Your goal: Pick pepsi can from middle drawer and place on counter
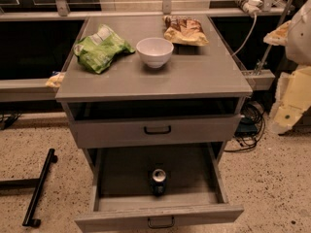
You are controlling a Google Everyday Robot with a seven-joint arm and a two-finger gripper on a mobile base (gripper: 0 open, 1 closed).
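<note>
Pepsi can (159, 181) upright in open middle drawer (112, 178), front centre of tray. Gripper (287, 111) at right edge, beside counter (194, 76), well apart from can; fully open.

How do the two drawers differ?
The lower drawer is pulled far out; the upper drawer is pushed in. The lower drawer shows a can standing inside; the upper drawer's inside is hidden. Both are grey with dark handles. The tool hangs at the picture's right edge.
</note>
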